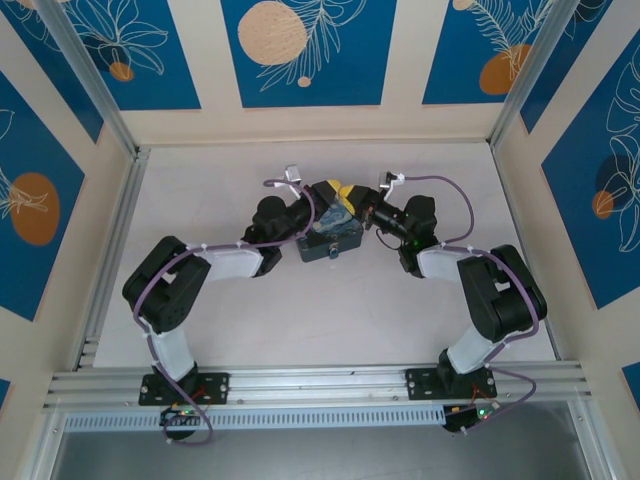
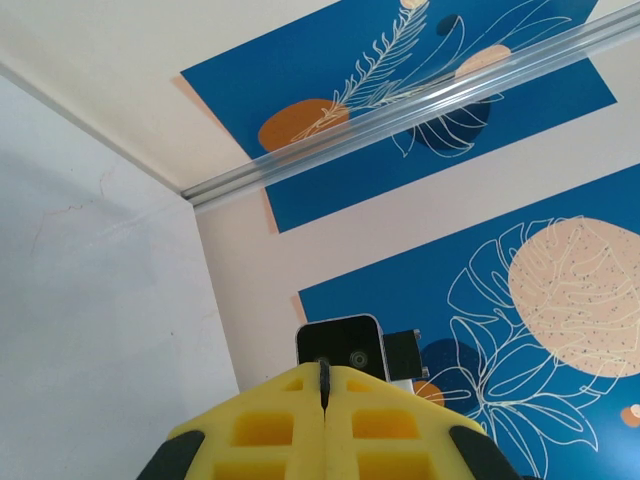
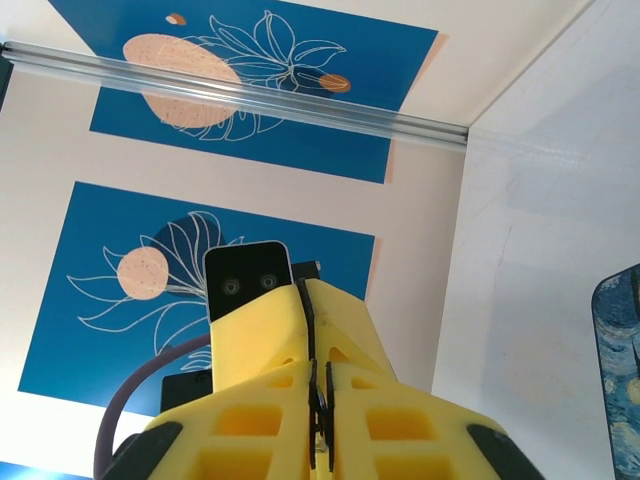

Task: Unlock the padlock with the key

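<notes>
Left tool [image 2: 323, 375] clamped shut, right tool [image 3: 320, 385] all but shut, tips meeting above the box [image 1: 330, 246]; thin dark sliver, probably the key [image 3: 312, 392], lies lengthwise between both.

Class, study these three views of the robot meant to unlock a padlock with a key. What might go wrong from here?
1. The left gripper and right gripper meet tip to tip by the painted box; their yellow fingers may knock together.
2. A thin dark sliver sits between the left gripper's shut fingers. If that is the key, so slight a hold may slip and drop it.
</notes>
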Motion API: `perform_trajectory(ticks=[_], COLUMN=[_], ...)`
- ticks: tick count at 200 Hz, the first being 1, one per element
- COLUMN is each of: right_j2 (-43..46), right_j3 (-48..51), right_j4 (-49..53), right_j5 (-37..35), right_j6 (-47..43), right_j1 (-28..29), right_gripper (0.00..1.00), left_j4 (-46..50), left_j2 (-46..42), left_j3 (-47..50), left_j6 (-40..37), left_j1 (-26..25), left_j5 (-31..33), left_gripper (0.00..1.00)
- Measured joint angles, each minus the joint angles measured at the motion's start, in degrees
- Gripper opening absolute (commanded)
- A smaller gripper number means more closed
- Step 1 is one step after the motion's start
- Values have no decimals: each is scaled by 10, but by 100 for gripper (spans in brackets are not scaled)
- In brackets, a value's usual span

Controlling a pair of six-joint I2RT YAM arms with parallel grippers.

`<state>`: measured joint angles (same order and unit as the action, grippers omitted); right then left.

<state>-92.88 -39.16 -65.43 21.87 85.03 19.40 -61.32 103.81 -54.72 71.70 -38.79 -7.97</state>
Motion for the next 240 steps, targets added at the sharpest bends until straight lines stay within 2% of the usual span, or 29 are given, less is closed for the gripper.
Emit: perform_trajectory(ticks=[11, 41, 82, 111, 127, 194, 240], right_j2=[0, 0, 0, 1, 2, 43, 102], right_j3=[0, 0, 4, 19, 27, 59, 96], right_j4=[-1, -2, -6, -8, -6, 21, 81], right_j5=[0, 0, 13, 27, 32, 48, 59], right_j6=[3, 5, 5, 4, 3, -18, -61], right_j1=[0, -1, -7, -16, -21, -33, -46], right_gripper=[0, 0, 0, 0, 0, 0, 0], left_j4=[0, 0, 28, 69, 94, 224, 365], left_j2=[0, 0, -1, -23, -44, -124, -159], left_j3=[0, 0, 1, 16, 25, 27, 24], left_j6=[0, 2, -1, -1, -4, -42, -91], left_j1=[0, 0, 0, 2, 5, 15, 16], left_j5=[3, 5, 6, 9, 8, -14, -51], left_gripper=[0, 1, 49, 64, 68, 70, 76])
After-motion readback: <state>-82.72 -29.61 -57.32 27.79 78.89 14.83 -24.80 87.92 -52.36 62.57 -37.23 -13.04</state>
